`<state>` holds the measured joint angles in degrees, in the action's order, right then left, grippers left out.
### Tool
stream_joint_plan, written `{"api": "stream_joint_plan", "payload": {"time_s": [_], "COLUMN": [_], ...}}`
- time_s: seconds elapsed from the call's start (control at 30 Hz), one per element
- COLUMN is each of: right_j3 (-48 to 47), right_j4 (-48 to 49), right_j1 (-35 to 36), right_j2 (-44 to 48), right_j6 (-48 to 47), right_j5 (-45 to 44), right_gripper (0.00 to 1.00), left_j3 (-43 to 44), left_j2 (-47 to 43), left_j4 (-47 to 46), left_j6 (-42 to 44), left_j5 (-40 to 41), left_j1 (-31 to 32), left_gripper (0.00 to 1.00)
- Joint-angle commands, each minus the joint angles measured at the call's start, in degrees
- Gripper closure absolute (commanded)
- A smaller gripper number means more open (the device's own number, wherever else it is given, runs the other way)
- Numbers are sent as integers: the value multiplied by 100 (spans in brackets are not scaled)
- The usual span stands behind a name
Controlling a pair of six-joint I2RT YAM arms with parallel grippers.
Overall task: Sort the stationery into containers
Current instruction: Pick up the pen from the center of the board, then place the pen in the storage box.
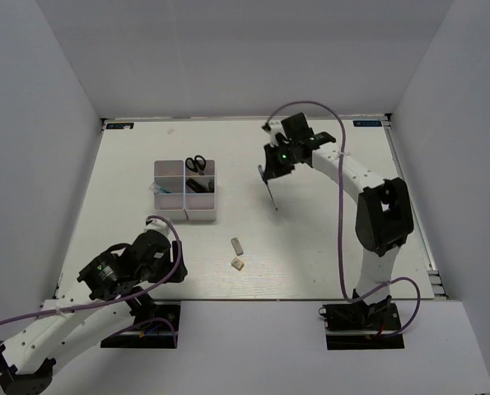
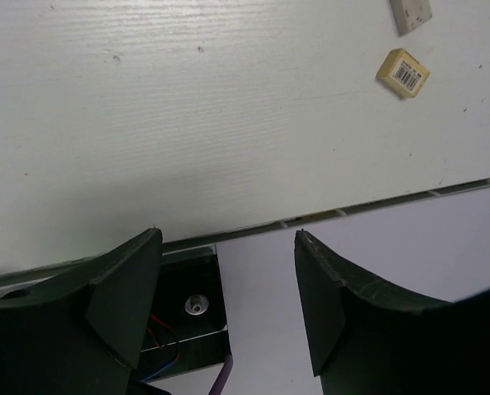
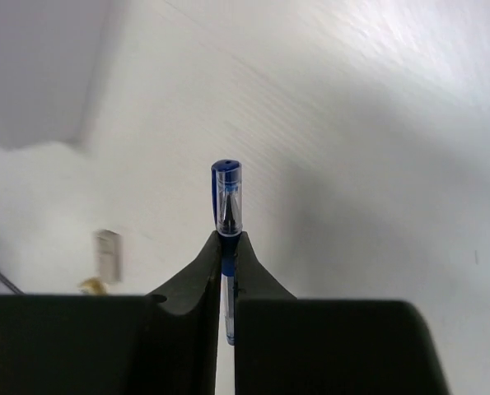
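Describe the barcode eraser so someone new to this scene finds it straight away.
Start at the white organiser tray in the left half of the table. Right of it, toward the near edge, two small erasers lie one behind the other. Yours is the nearer eraser: squarish, yellow-beige, with a barcode label, while the farther eraser is longer and paler.

Soft, even overhead light keeps the white bench [image 1: 327, 247] bright, with only faint, diffuse shadows. The right wrist view is glary and washed out, and the distant eraser [image 3: 107, 255] there is out of focus
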<state>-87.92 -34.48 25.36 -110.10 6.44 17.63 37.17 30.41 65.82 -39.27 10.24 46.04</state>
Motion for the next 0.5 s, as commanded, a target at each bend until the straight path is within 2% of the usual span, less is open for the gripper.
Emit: {"api": "stream_joint_plan", "payload": {"time_s": [0.0,0.13,0.2,0.3,0.47], "right_j3": [-813,-1227,-1254,-1824,-1975], "right_j4": [767,1337,1952,1962,2428], "right_j1": [643,1276,1548,1891,2218], "right_j2": [481,236,191,-247,-582], "right_j6": [-817,-1056,-1144,-1399,-1864], "right_j5": [864,1198,1383,1542,1507], "right_gripper": [100,100,100,100,100], "left_j3": [300,326,326,317,265], "left_j2": [-79,-167,-185,-203,-247], "left_j4": [229,370,458,546,581], "left_j6": [24,-133,-239,-336,-459], "left_j5": [399,549,558,576,646], "left_j1": [28,19,28,19,19], "left_gripper": [24,24,24,24,24]}}
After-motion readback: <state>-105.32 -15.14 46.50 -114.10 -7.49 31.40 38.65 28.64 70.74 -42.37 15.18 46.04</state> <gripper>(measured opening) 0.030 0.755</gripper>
